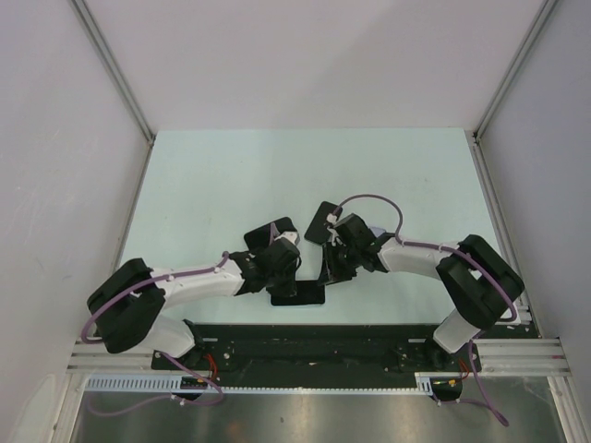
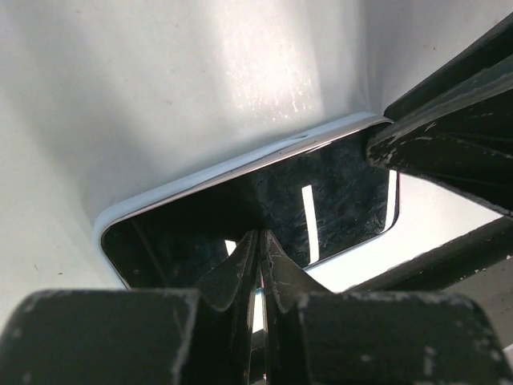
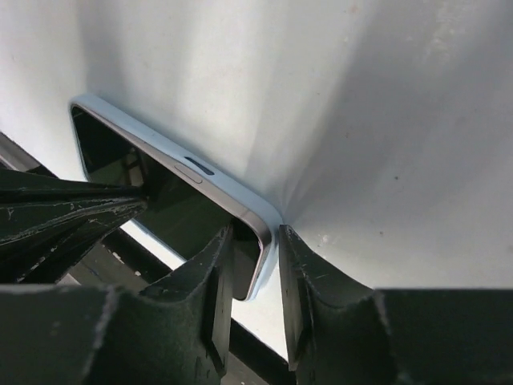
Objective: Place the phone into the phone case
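2 grippers, 1 phone: where does it lie?

Item 1, phone (image 1: 297,295): flat on the table (image 1: 231,185) by its near edge, between your 2 arms, screen up. Long axis runs left to right across the top view. A pale case (image 3: 240,195) rims every edge on show, so it reads as in, or nearly in.

And the fingers?

Item 2, left gripper (image 2: 258,250): fingers drawn together with only a slit between them and nothing seen in it. The tips are down on the screen by 1 long side, about midway. Item 3, right gripper (image 3: 255,250): fingers astride 1 end corner, 1 over the glass and 1 outside the rim, both close against it. Whether they pinch or merely stand by, I cannot tell.

Which arm do I work?

Both are at the phone. Your right is the 1 on the corner, and the body runs away from its fingers toward your left arm. Those fingers hide whether the corner sits proud of the case. If it does, I judge the press belongs there, straight down, with your left keeping the middle flat.
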You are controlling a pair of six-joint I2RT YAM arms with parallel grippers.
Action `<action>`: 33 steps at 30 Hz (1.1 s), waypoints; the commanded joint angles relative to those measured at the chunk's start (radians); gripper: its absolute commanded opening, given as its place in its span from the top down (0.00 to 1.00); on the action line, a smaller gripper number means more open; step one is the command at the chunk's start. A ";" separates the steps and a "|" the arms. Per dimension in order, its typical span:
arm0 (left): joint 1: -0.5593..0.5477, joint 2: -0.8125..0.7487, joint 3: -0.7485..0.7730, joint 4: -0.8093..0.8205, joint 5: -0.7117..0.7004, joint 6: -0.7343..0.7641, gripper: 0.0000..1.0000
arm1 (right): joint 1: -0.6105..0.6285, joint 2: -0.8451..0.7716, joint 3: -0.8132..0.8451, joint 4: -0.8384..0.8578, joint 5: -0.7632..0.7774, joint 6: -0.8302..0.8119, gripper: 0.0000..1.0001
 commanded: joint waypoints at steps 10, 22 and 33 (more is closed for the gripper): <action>0.001 0.157 0.000 -0.134 -0.095 0.043 0.88 | 0.015 0.185 -0.022 -0.122 0.112 -0.031 0.85; -0.028 0.315 0.076 -0.177 -0.078 0.043 0.91 | 0.120 0.339 0.071 -0.301 0.442 0.019 0.85; -0.088 0.416 0.193 -0.300 -0.107 0.022 1.00 | 0.135 0.397 0.090 -0.337 0.494 0.058 0.83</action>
